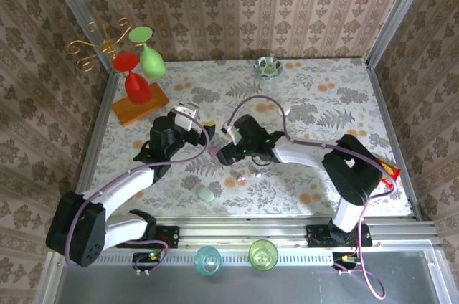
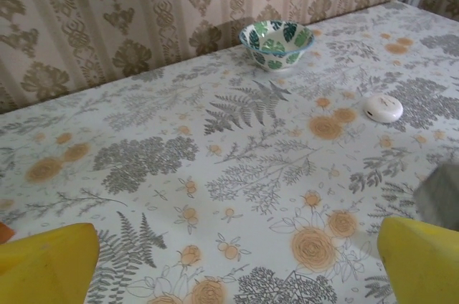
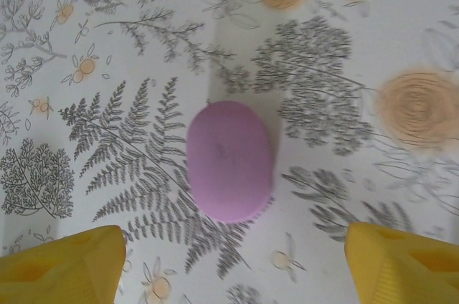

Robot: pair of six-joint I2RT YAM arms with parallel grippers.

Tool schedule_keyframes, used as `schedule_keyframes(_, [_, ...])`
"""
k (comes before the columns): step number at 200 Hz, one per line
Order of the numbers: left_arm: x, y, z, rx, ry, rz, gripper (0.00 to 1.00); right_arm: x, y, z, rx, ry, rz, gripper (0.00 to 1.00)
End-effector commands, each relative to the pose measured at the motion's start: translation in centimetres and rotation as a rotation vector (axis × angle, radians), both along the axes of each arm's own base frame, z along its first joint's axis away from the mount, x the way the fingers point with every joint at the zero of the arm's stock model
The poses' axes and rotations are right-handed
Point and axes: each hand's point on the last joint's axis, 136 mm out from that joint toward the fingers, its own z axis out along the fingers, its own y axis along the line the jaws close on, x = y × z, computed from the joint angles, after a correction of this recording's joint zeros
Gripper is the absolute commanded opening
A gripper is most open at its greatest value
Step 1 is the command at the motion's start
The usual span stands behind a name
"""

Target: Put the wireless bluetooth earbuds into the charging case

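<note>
Left hand [image 1: 189, 113] is fully open with nothing between its yellow fingers [image 2: 50, 264]. It sits over the left-centre of the surface [image 1: 337, 103], pointed toward the far edge. Its wrist cam sees the patterned bowl [image 2: 276, 44] against the far edge and a closed white case [image 2: 383, 108] to the right of it, well apart from the hand.

Right hand [image 1: 219, 143] is also open and holds nothing. It's around the middle of the surface, above the lilac case [image 3: 229, 160]. The case is closed and lies flat. It sits ahead of and between the two yellow fingers [image 3: 61, 264], touching neither. Can't tell how high the hand is above it.

The earbuds [image 1: 240, 176] are loose on the surface, two tiny pale specks just nearward of the right hand, mid-surface, outside any case. Too small to give orientation.

A pale green case [image 1: 206, 193] lies closed toward the near edge, left of centre.
</note>
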Motion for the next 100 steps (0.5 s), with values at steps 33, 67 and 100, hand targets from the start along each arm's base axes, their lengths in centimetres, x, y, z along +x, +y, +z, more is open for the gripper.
schedule_keyframes(33, [0.3,2.6,0.7,-0.004,-0.026,0.13,1.0,2.4,1.6,-2.2,-0.071,0.006,-0.112,0.74])
schedule_keyframes(67, [0.2,3.3,0.7,-0.004,-0.028,0.145,1.0,2.6,1.5,-4.1,-0.137,0.055,-0.132,0.67])
schedule_keyframes(100, [0.2,3.4,0.3,0.001,-0.021,0.147,1.0,3.6,-0.1,-4.4,-0.208,0.065,-0.233,0.57])
